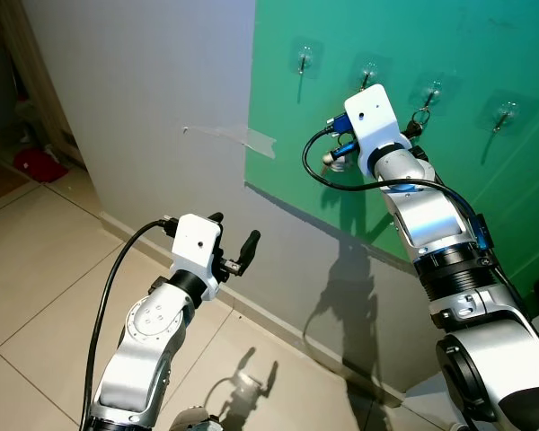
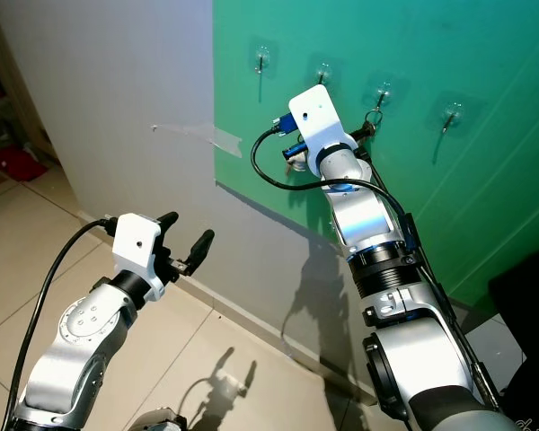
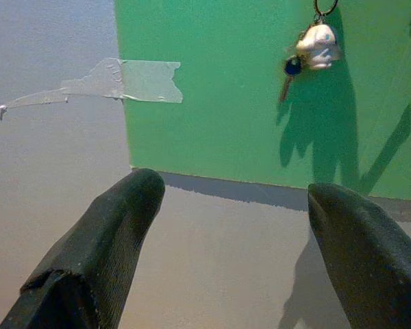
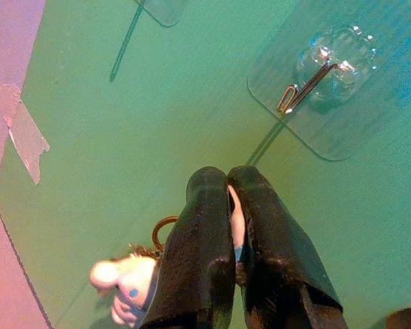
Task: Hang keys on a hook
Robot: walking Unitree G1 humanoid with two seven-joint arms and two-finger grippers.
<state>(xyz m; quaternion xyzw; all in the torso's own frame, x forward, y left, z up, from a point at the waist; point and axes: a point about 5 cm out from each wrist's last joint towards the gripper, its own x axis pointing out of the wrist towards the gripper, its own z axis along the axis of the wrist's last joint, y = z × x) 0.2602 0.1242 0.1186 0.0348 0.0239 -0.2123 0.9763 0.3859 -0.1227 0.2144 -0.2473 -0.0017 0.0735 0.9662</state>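
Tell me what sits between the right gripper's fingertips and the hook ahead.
Nothing: the right wrist view shows bare green board between the right gripper and hook.

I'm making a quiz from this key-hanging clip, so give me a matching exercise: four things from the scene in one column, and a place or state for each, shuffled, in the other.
Things:
1. right gripper
2. left gripper
3. strip of tape
4. keys

Places or states:
A. stuck across the edge where the grey wall meets the green panel
B. fingers apart, holding nothing, low before the grey wall
C. dangling on a ring with a pale charm, in front of the green panel
D. fingers closed together, raised near a clear hook

Pairs: 1-D, 2-B, 3-A, 4-C
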